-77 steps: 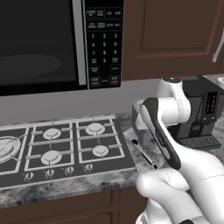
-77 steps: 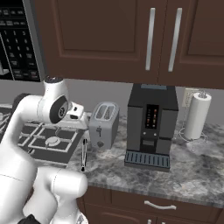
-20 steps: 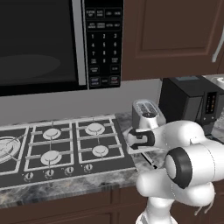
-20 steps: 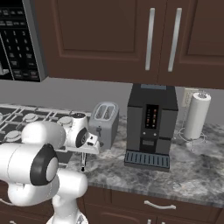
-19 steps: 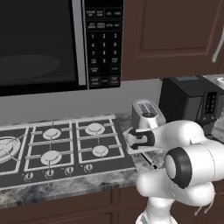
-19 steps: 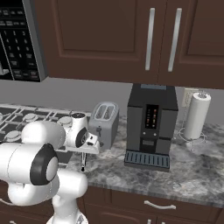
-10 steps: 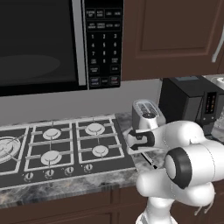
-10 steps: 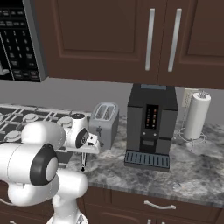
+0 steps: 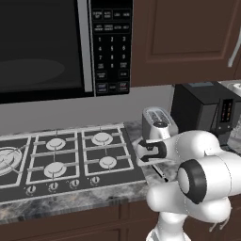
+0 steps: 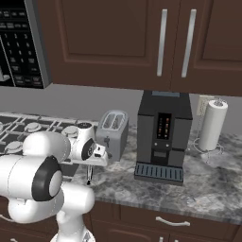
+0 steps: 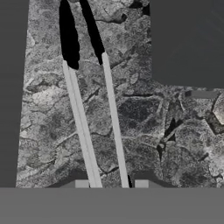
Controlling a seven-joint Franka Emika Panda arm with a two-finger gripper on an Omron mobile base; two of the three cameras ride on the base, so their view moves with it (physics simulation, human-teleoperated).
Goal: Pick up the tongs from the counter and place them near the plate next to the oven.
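The tongs [image 11: 80, 118] lie flat on the grey marbled counter [image 10: 142, 194], two silvery arms running away from the hand to black tips. My gripper [image 11: 111, 184] points straight down over their near end. Its fingertips [image 11: 82, 184] press in on the two arms from outside, shut on the tongs. From the right base view the gripper [image 10: 88, 178] reaches down to the stone just in front of the toaster [image 10: 112, 134]. A short dark stretch of the tongs [image 9: 159, 171] shows beside my forearm. The plate and the oven are out of view.
The black gas cooktop [image 9: 70, 164] borders the tongs on the left, under the microwave [image 9: 56, 47]. A black coffee machine [image 10: 163, 137] and a paper towel roll [image 10: 211, 125] stand to the right of the toaster. Bare stone lies in front of them.
The arm has stayed in the same place over the tongs. The fingers have closed in on the tongs' two arms.
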